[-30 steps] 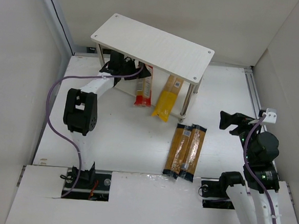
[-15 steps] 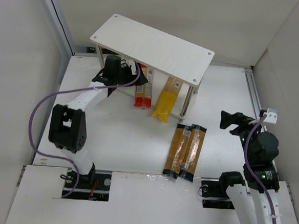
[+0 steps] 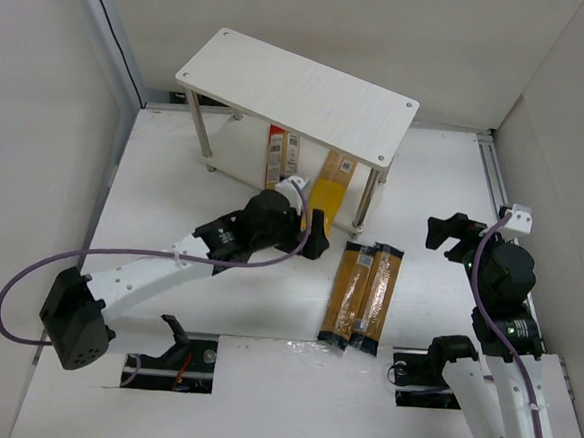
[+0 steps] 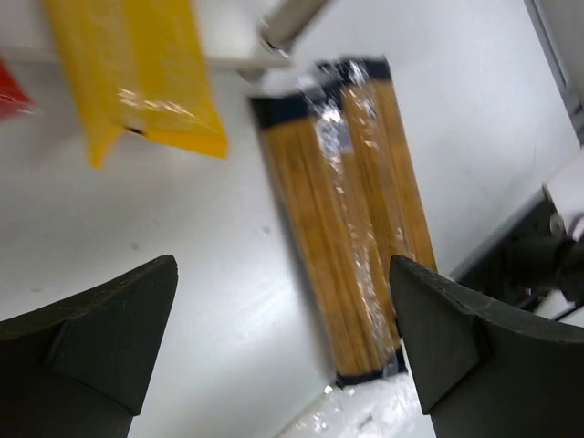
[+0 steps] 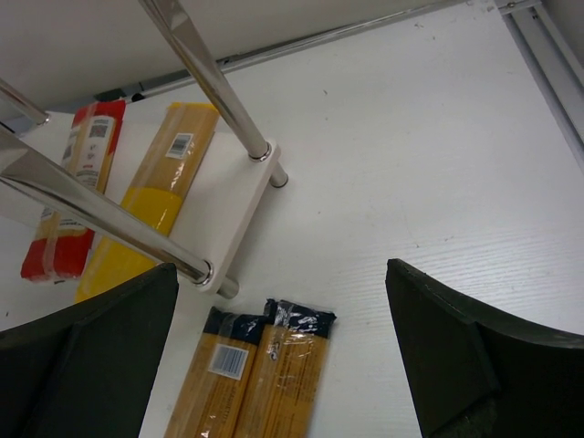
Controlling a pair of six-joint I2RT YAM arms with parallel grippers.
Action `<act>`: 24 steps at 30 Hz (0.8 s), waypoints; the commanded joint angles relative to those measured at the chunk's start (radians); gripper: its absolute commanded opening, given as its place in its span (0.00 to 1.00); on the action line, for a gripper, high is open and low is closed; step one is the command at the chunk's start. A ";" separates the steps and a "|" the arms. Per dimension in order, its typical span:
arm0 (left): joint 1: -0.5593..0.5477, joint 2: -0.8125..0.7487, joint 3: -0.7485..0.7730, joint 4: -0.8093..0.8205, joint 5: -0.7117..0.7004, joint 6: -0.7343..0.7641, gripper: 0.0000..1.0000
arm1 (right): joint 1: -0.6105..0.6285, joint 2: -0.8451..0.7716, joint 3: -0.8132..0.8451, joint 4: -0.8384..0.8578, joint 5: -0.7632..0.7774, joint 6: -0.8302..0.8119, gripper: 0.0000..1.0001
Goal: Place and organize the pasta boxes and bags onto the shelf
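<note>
The shelf [image 3: 301,89] stands at the back of the table. The red-and-orange box [image 3: 280,153] and the yellow bag [image 3: 332,182] lie side by side on its lower board, their near ends sticking out in front. The two clear spaghetti bags [image 3: 362,296] lie together on the table in front of the shelf's right leg. My left gripper [image 3: 316,239] is open and empty, above the table between the yellow bag [image 4: 137,73] and the spaghetti bags [image 4: 338,210]. My right gripper [image 3: 443,234] is open and empty, raised to the right of the spaghetti bags [image 5: 255,374].
White walls close in the table on the left, back and right. A metal rail [image 3: 495,178] runs along the right edge. The shelf's chrome legs [image 5: 205,78] and lower board [image 5: 233,210] show in the right wrist view, with the red-and-orange box [image 5: 73,192] at the left.
My left arm has pulled out from under the shelf's left end and swung right and forward to the yellow bag's near end. The red-and-orange box stays on the lower board. The right arm barely moved.
</note>
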 commanded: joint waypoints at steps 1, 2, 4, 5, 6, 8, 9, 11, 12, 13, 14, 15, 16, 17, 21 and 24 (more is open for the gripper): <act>-0.119 0.032 -0.015 -0.006 -0.053 -0.035 1.00 | 0.011 0.003 0.013 0.017 0.029 0.010 1.00; -0.180 0.056 -0.003 -0.006 -0.083 -0.049 1.00 | 0.011 0.003 0.013 0.026 0.029 0.010 1.00; -0.227 0.149 0.014 -0.006 -0.084 -0.061 1.00 | 0.011 0.003 0.003 0.026 0.029 0.010 1.00; -0.264 0.183 0.034 -0.006 -0.084 -0.075 1.00 | 0.011 0.003 0.003 0.026 0.029 0.010 1.00; -0.279 0.217 0.046 -0.006 -0.068 -0.075 1.00 | 0.011 0.003 0.003 0.026 0.029 0.010 1.00; -0.313 0.314 0.095 -0.021 -0.088 -0.075 1.00 | 0.011 0.003 0.003 0.026 0.029 0.010 1.00; -0.343 0.342 0.113 -0.037 -0.114 -0.084 1.00 | 0.011 0.003 0.003 0.026 0.029 0.010 1.00; -0.357 0.404 0.140 -0.046 -0.133 -0.084 1.00 | 0.011 0.003 0.003 0.026 0.018 0.010 1.00; -0.371 0.421 0.155 -0.046 -0.121 -0.075 1.00 | 0.011 0.003 0.003 0.035 0.018 0.010 1.00; -0.371 0.435 0.155 -0.029 -0.104 -0.075 1.00 | 0.011 0.003 0.003 0.035 0.018 0.010 1.00; -0.371 0.448 0.155 -0.002 -0.087 -0.075 1.00 | 0.011 0.003 0.003 0.035 0.009 0.000 1.00; -0.371 0.467 0.155 -0.002 -0.076 -0.063 1.00 | 0.011 0.003 0.003 0.035 0.009 0.000 1.00; -0.371 0.468 0.167 -0.002 -0.076 -0.063 1.00 | 0.011 0.003 0.003 0.035 0.009 0.000 1.00; -0.371 0.481 0.167 0.009 -0.076 -0.063 1.00 | 0.011 0.003 0.003 0.035 0.000 0.000 1.00; -0.371 0.524 0.178 0.021 -0.076 -0.063 1.00 | 0.011 0.003 -0.006 0.035 0.000 0.000 1.00; -0.371 0.590 0.224 0.021 -0.079 -0.063 1.00 | 0.011 0.003 -0.006 0.035 0.000 0.000 1.00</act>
